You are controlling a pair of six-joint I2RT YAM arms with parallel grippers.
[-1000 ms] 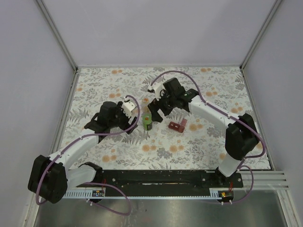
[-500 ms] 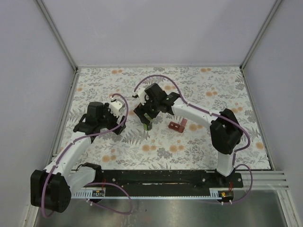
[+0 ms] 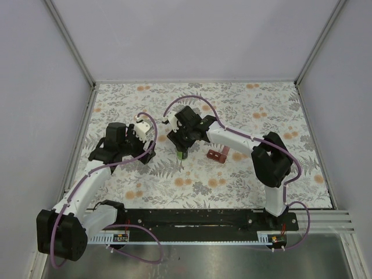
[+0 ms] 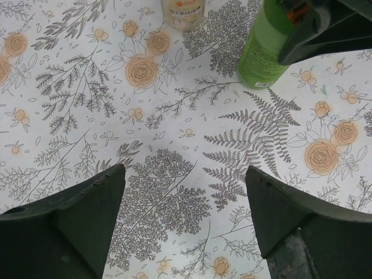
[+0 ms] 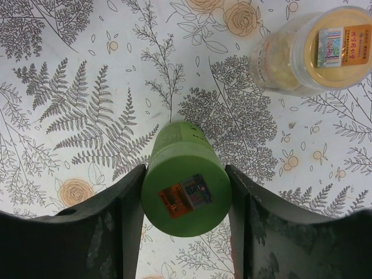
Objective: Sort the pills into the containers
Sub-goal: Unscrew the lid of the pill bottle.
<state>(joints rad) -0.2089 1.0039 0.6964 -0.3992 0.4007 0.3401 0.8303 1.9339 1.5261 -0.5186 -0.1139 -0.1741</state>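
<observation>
Green bottle (image 5: 186, 189): upright, lower centre of the right wrist frame.
Right gripper (image 5: 185, 170): fingers seemingly pressed against both its sides.
Left gripper (image 4: 185, 170): spread wide above the cloth (image 4: 70, 139).

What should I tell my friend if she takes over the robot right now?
Left gripper: jaws open, empty, above the flowery cloth.
Right gripper: jaws closed on the green bottle, which stands upright, cap on.
The pale-and-orange bottle stands close beside it. The red pill box lies to the right, untouched.
Done: green bottle gripped.
Left: open it and sort the pills. No loose pills in sight.
</observation>
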